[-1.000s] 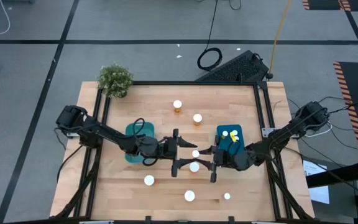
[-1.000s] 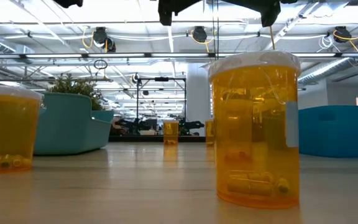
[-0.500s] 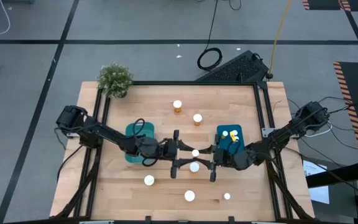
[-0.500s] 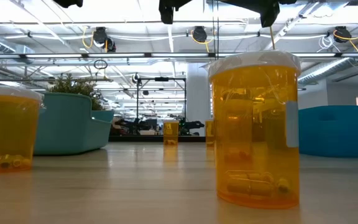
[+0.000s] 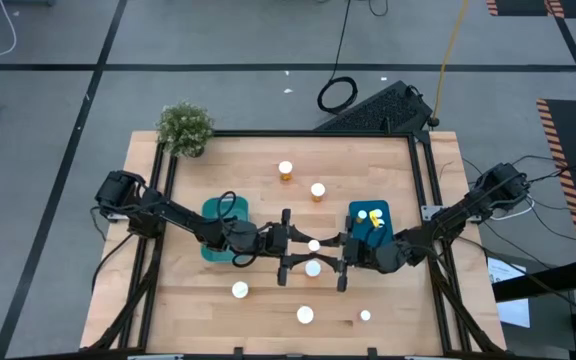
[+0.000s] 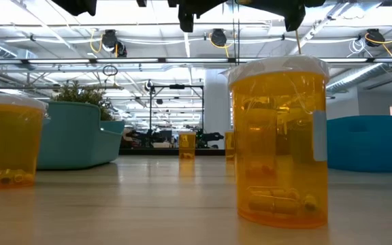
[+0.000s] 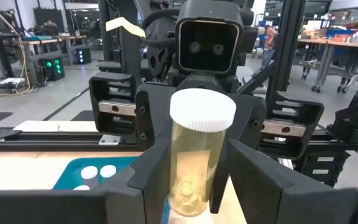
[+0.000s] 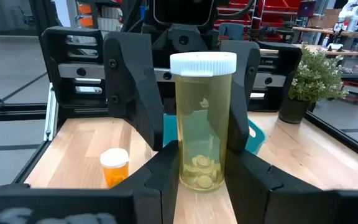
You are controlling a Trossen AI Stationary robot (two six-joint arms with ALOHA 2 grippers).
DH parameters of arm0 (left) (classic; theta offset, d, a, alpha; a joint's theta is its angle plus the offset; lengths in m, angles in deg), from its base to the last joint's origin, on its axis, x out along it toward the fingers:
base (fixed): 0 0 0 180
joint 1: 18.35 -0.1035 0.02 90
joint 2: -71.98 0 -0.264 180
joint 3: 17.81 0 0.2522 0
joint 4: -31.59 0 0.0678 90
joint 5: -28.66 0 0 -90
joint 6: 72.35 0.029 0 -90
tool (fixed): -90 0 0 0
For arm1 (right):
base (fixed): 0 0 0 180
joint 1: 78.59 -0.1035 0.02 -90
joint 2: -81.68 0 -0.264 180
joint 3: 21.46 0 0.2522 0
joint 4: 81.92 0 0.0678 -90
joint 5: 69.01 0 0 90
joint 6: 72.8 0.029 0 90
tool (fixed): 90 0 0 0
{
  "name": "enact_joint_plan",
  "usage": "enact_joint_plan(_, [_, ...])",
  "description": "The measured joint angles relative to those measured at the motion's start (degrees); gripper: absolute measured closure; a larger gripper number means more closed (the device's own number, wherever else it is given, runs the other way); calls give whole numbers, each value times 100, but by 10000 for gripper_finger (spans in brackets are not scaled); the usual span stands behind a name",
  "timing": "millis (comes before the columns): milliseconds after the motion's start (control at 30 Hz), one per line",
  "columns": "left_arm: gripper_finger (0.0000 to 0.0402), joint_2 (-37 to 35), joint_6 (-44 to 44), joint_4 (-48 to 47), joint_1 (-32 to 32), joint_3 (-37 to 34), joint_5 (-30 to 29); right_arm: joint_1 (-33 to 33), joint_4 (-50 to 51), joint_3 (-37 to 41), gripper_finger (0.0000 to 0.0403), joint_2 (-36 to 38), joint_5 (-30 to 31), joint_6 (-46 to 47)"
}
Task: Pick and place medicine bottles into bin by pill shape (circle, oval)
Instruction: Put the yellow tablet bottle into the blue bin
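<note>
A pale clear medicine bottle (image 8: 202, 124) with a white cap and round pills at its bottom hangs over the table's middle (image 5: 314, 245), between both grippers. My right gripper (image 8: 202, 186) is shut on it. My left gripper (image 7: 194, 180) faces it from the table's left, open, a finger on either side of the bottle; in the left wrist view a gap shows beside one finger. Other white-capped bottles stand on the table, one (image 5: 313, 268) just nearer than the held one. In the low view the held bottle is above the picture. My right gripper pinches the bottle's lower body (image 8: 185, 171) between its two fingers, which come level from the table's right. The bottle stands upright in the hold, cap up, lifted clear of the table.
A teal bin (image 5: 218, 215) lies left of centre; a blue bin (image 5: 371, 228) right of centre holds capped bottles. Amber bottles stand at the far middle (image 5: 286, 170), (image 5: 318, 190) and near the front edge (image 5: 240, 290), (image 5: 305, 315), (image 5: 365, 315). A potted plant (image 5: 185, 128) is at the far left corner.
My left gripper has closed partway around the bottle that my right gripper holds. The bottle and my right gripper have stayed in place.
</note>
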Motion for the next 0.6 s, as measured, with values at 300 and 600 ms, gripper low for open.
enact_joint_plan(300, [262, 0, 96, -7, 9, 0, -13, 28, -4, 0, 296, 2, -4, -7])
enact_joint_plan(600, [295, 0, 129, -24, 4, 0, -24, 55, 36, 0, 295, 2, -13, -31])
